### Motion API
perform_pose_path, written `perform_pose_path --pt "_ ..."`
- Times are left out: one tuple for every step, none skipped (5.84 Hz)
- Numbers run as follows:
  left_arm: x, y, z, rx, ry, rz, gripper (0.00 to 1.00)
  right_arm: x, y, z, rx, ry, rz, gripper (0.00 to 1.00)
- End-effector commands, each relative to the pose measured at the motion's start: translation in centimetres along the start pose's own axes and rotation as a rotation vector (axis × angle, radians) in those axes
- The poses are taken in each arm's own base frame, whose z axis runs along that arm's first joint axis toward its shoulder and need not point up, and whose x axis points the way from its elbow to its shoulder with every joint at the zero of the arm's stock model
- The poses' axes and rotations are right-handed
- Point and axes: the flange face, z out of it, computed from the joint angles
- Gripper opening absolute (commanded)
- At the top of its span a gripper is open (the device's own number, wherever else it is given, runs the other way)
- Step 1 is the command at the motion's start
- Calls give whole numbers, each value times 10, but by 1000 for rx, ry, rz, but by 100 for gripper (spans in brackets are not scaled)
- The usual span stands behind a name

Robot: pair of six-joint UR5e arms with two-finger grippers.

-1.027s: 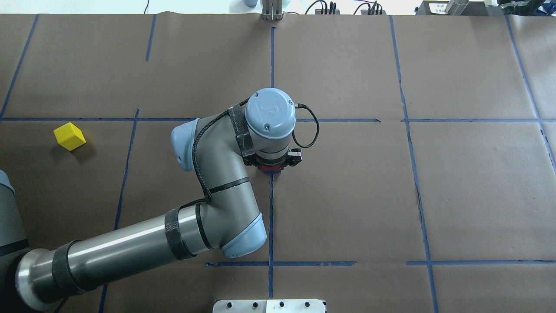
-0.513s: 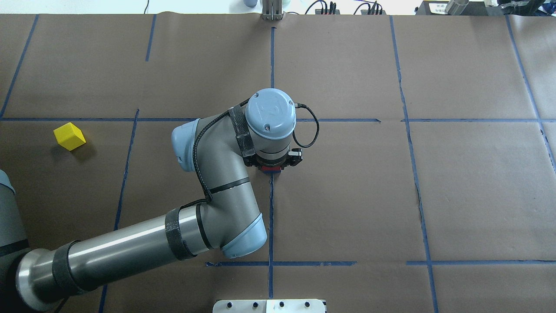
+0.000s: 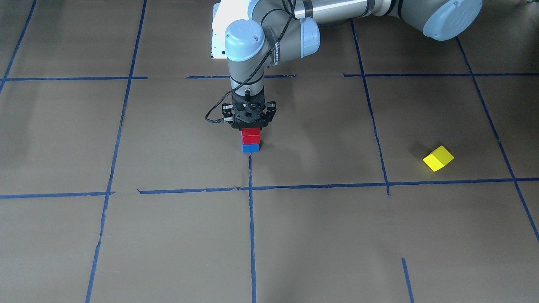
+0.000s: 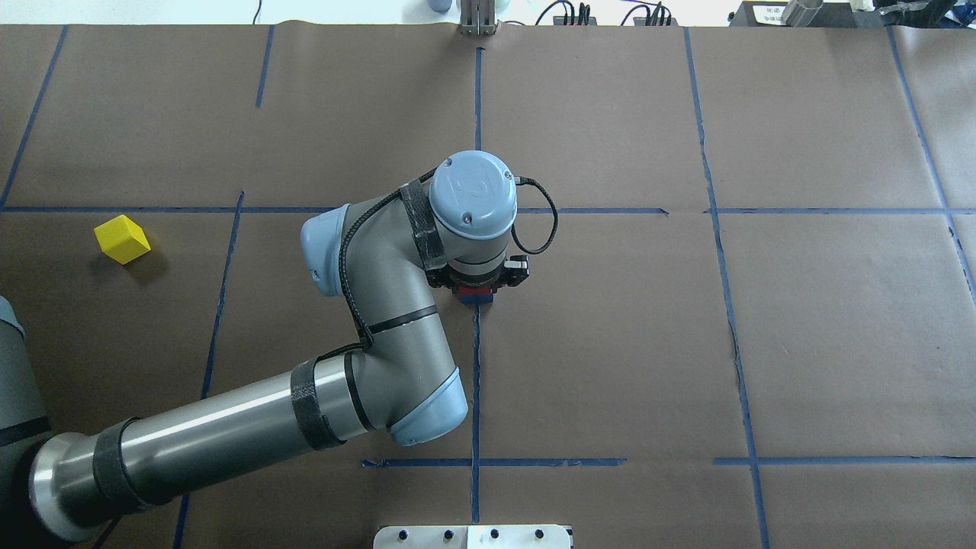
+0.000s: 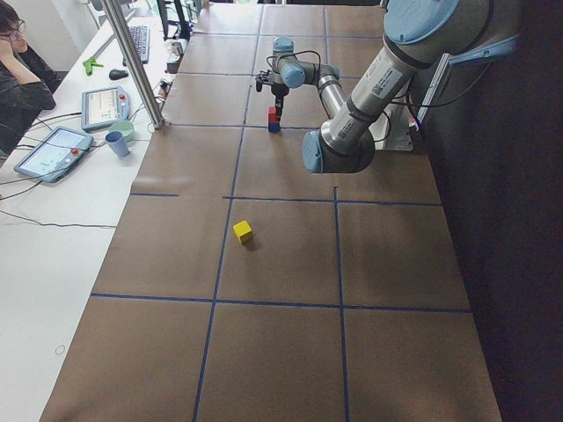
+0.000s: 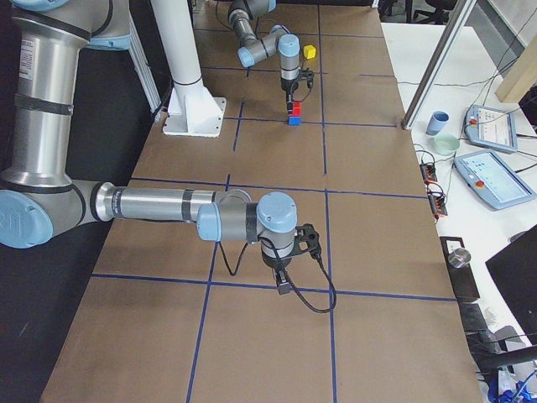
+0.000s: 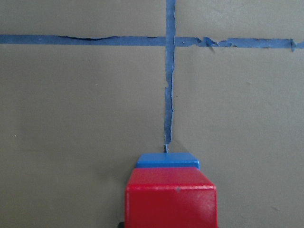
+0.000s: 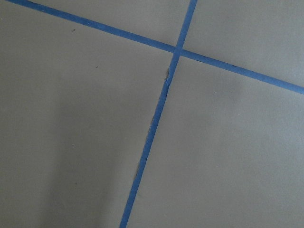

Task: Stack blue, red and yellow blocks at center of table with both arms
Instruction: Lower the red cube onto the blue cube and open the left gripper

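The left gripper (image 3: 251, 127) sits right on top of the red block (image 3: 251, 135); whether its jaws pinch it or stand loose, I cannot tell. If it lifts while gripping, or drags sideways, the red could slide off the blue block (image 3: 251, 148) beneath, at the table centre (image 3: 278, 139) on the tape line (image 7: 169, 118). All are glossy plain cubes; the yellow block (image 3: 438, 158) lies well apart, unstacked

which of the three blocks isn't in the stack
The yellow block, lying alone far off to the side; the red block sits on the blue block.
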Motion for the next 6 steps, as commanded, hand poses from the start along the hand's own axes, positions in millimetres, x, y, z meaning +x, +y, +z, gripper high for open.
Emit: perform_pose_path --pt "1 -1 0 3 7 4 67 0 0 0 0 0 0 99" --pt "2 0 2 6 19 7 84 0 0 0 0 0 0 99" --pt "3 -2 0 11 31 14 99 0 0 0 0 0 0 99" --pt "0 -9 -8 20 39 9 99 0 0 0 0 0 0 99" --pt "-17 -34 -31 -23 69 -24 99 0 0 0 0 0 2 99" --pt "-61 -56 -54 -55 110 -10 99 0 0 0 0 -2 2 99"
